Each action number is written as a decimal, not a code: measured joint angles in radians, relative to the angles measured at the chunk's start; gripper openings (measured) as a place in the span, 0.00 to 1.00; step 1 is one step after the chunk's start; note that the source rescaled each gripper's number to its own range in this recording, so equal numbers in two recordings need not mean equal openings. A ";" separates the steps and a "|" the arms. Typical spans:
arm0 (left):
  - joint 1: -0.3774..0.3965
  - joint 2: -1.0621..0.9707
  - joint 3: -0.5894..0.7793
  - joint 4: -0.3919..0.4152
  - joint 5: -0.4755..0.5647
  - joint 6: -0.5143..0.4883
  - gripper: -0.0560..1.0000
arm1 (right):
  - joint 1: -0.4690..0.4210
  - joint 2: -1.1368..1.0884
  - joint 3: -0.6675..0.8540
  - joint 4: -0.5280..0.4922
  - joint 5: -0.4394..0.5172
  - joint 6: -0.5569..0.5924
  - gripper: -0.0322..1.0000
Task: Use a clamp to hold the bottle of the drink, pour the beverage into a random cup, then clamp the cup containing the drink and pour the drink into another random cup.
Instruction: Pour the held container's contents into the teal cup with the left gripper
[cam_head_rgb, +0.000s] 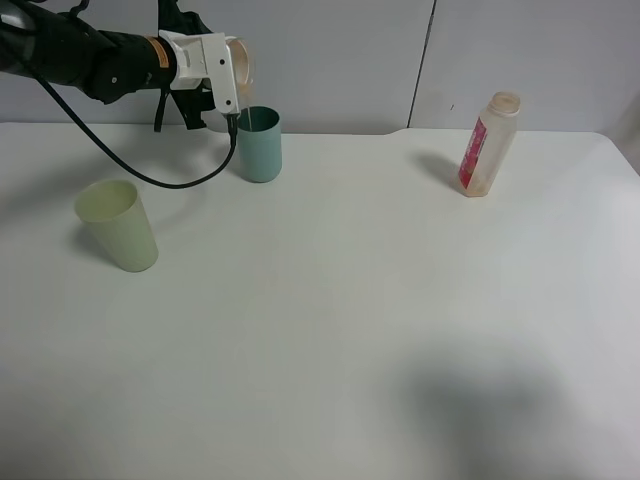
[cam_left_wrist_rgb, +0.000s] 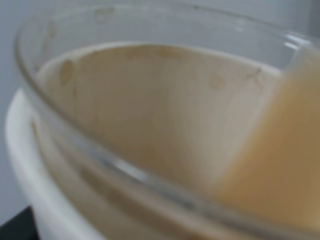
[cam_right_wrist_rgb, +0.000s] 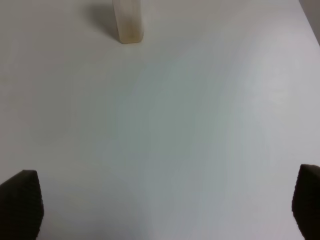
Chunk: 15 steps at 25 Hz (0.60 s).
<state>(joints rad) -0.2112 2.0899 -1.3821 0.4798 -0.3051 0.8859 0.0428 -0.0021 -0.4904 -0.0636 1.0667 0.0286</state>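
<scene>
I had the left arm's fingers (cam_head_rgb: 228, 75) pinched on the short cup (cam_head_rgb: 240, 62), a clear-rimmed one over a white body, tipped on its side above the tall teal plastic tumbler (cam_head_rgb: 259, 143). The cup lay in the dark fingers, mouth turned toward the tumbler; I could not see its banded lower half from overhead. In the left wrist view the beige milky drink (cam_left_wrist_rgb: 280, 165) ran toward the rim of the cup (cam_left_wrist_rgb: 150, 177), and from overhead a thin stream seemed to fall into the tumbler. I judged the cup light, thin-walled and slick when wet, best held round the body, not the rim. The pale yellow-green tumbler (cam_head_rgb: 117, 224) stood well apart from the teal tumbler, nearer the front of the white bench (cam_head_rgb: 350, 320). The translucent red-labelled bottle (cam_head_rgb: 488, 143) stood far across the bench from the teal tumbler. The right arm's fingers (cam_right_wrist_rgb: 160, 210) were spread wide, empty, over bare bench.
</scene>
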 joint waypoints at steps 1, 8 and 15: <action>0.000 0.000 0.000 0.000 -0.006 0.002 0.06 | 0.000 0.000 0.000 0.000 0.000 0.000 1.00; 0.000 0.000 0.000 0.000 -0.039 0.003 0.06 | 0.000 0.000 0.000 0.000 0.000 0.000 1.00; -0.014 0.000 0.000 0.000 -0.055 0.015 0.06 | 0.000 0.000 0.000 0.000 0.000 0.000 1.00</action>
<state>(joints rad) -0.2250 2.0899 -1.3821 0.4798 -0.3604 0.9006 0.0428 -0.0021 -0.4904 -0.0636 1.0667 0.0286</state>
